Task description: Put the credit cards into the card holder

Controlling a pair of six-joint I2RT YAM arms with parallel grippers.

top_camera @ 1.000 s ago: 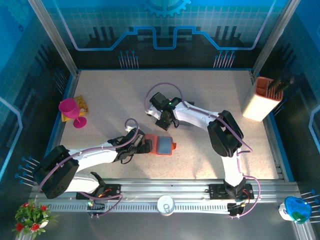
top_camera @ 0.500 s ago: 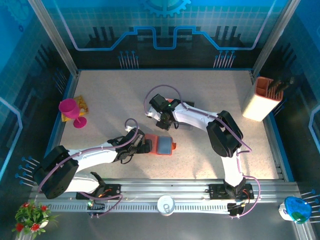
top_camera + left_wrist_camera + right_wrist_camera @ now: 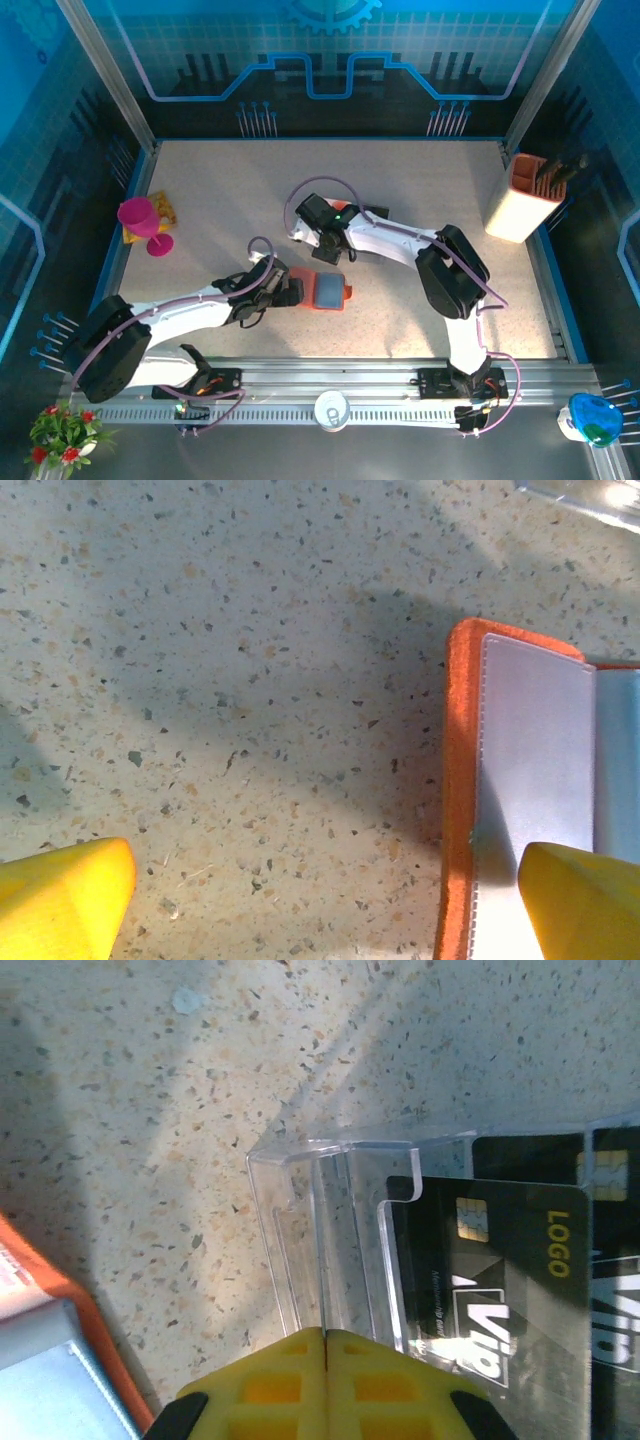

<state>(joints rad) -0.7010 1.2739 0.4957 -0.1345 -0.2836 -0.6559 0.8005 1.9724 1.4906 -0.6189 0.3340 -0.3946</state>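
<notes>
Your cards [image 3: 490, 1260] sat in the clear tray [image 3: 290, 1200], not yet loaded; the holder [image 3: 525, 770] lay open near it. Your right gripper [image 3: 326, 1370] was pinched closed over the tray; your left gripper [image 3: 320, 900] gaped wide at the holder's edge.

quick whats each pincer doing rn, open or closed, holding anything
Left pincer: open, empty, straddling an edge of the card holder.
Right pincer: closed at the clear tray; whether it pinches the tray wall cannot be told.

Yellow fingers [image 3: 262, 1392] pressed together at clear tray [image 3: 296, 1206] of black credit cards [image 3: 500, 1260], card holder [image 3: 95, 1330] lower-left
</notes>
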